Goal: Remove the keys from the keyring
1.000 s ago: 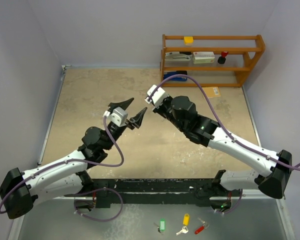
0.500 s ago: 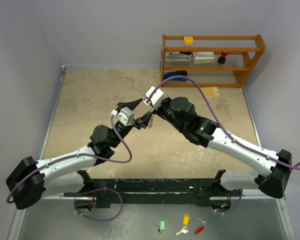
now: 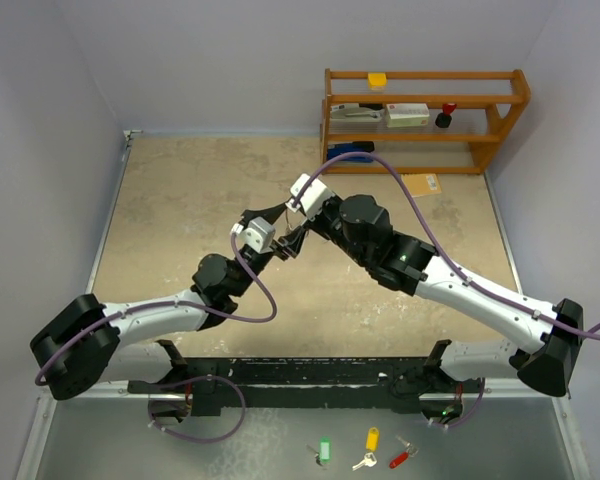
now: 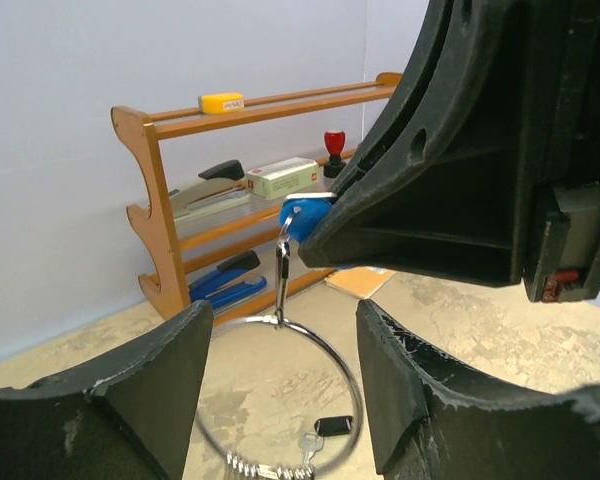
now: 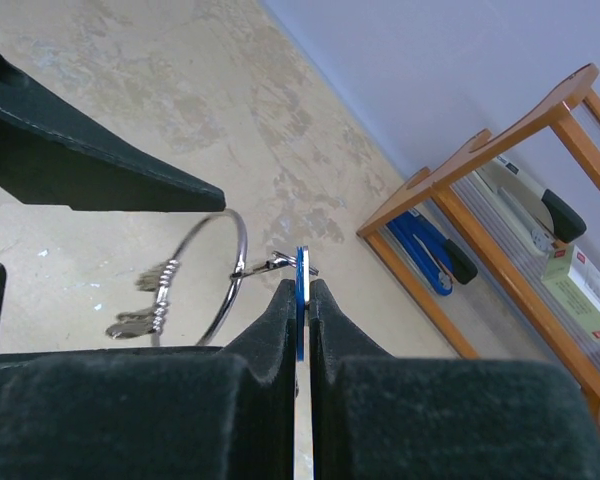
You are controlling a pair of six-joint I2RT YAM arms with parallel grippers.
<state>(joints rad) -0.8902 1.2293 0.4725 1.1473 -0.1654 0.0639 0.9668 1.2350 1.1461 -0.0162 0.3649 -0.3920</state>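
my top camera sits high behind the near edge, looking down over the whole worktop (image 3: 180, 200). the wrist cameras ride close on the left tool (image 4: 280, 390) and right tool (image 5: 300, 290), both angled toward the far wall (image 4: 70, 60), sharing the keyring (image 5: 242, 238) and wooden shelf (image 4: 155, 200).

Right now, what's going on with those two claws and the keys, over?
Right gripper shut on keyring's blue tag. Left gripper open, straddling hanging keyring. Black-headed key and silver keys low on ring.

Probably a lab test cell: plain walls (image 3: 230, 60) box in a table (image 3: 180, 200).
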